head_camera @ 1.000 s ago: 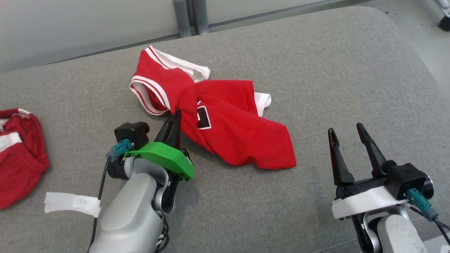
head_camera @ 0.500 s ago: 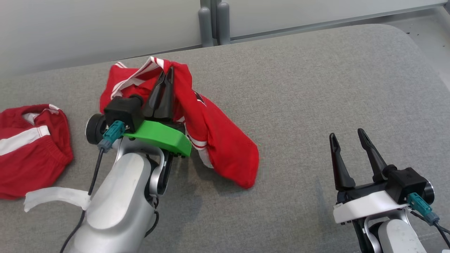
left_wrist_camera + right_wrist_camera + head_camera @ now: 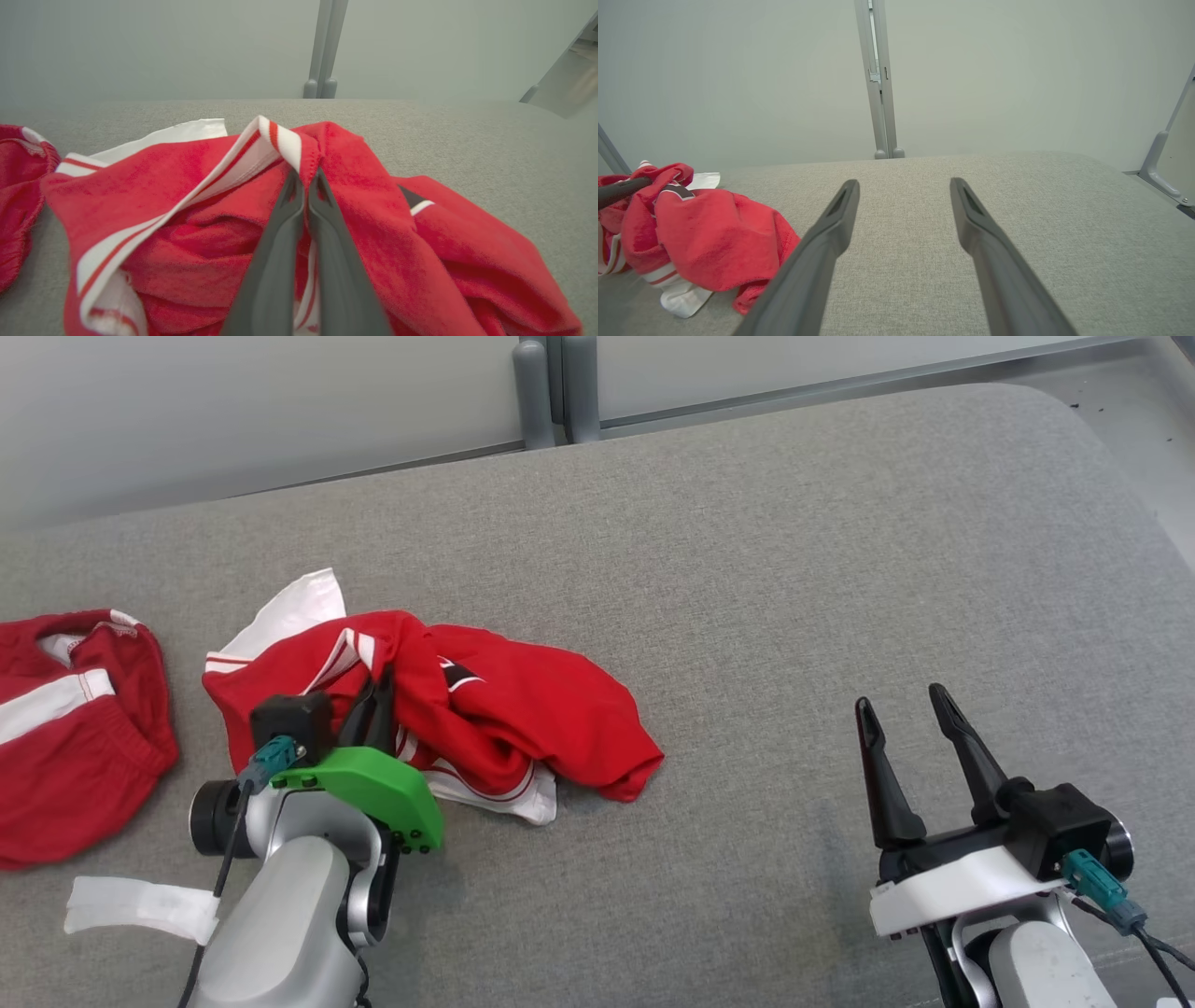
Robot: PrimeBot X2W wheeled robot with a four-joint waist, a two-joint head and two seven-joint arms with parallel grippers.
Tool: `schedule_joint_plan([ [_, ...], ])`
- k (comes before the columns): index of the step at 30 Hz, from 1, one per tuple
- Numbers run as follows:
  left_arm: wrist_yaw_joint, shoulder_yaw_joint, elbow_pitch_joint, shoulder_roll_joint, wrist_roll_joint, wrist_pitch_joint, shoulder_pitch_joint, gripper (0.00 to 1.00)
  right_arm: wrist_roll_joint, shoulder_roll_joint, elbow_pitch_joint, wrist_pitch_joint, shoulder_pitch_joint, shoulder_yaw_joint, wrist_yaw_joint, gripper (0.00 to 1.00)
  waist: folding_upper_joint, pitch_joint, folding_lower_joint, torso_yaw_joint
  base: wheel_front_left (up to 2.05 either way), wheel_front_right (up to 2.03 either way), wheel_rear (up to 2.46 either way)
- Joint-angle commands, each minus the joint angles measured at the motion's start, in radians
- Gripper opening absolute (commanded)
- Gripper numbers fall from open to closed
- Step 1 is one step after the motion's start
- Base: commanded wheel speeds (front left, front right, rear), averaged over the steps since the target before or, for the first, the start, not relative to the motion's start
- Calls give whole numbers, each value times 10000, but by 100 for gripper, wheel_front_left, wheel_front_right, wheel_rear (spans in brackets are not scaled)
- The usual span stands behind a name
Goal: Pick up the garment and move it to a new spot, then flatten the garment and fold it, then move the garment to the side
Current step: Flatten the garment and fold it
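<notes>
Garment (image 3: pixel 523 709) carried from surface (image 3: pixel 794 569) centre to near left, now crumpled down beside other red cloth (image 3: pixel 84 737). Left end effector (image 3: pixel 378 695) still clenched on striped hem. Right end effector (image 3: pixel 896 700) released, idle near right. Move apparently done; flattening next.

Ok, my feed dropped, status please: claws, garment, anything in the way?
Left claw shut on crumpled red-and-white fabric jersey, bunched on grey padded surface. Right claw open, empty. Second red-and-white garment lies left of the jersey.

Silver arms (image 3: pixel 280 915); left gripper (image 3: pixel 307 184) green-plated, right gripper (image 3: pixel 900 700) white-plated; teal connectors (image 3: pixel 269 761).
</notes>
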Motion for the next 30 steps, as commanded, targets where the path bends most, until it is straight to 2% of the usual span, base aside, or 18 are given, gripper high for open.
schedule_joint_plan([
  [1,26,65,189,83,-14,-142,47,0,-21,-33,26,-32,8,38,5,100,109,4,0,37,0,0,0],
  [5,-44,288,859,-69,-120,-721,-264,0,-60,-33,151,-32,-44,298,5,100,109,-8,0,239,0,0,0],
  [7,-144,343,972,-214,-165,-975,-380,82,-58,-33,255,-32,-53,519,5,100,109,-39,0,375,0,0,0],
  [8,-213,389,962,-271,-164,-1088,-415,100,-45,-33,343,-30,-67,645,5,100,109,-58,0,443,0,0,0],
  [14,-825,1013,225,-719,-564,-1315,51,100,21,-35,950,-32,-270,1256,5,100,109,-138,0,945,0,0,0],
  [17,-1082,1337,-403,-770,-386,-1318,580,100,-35,-38,1358,-32,-452,1435,5,100,109,-146,0,1215,0,0,0],
  [24,-1309,1683,-1431,-940,-73,-1318,1679,100,-212,-36,2559,-32,-924,1586,5,100,109,-105,0,1873,0,0,0],
  [30,-1322,1523,-2239,-1122,20,-1318,2442,100,-329,-35,4205,-32,-1806,1340,5,100,109,157,0,2849,0,0,0],
])
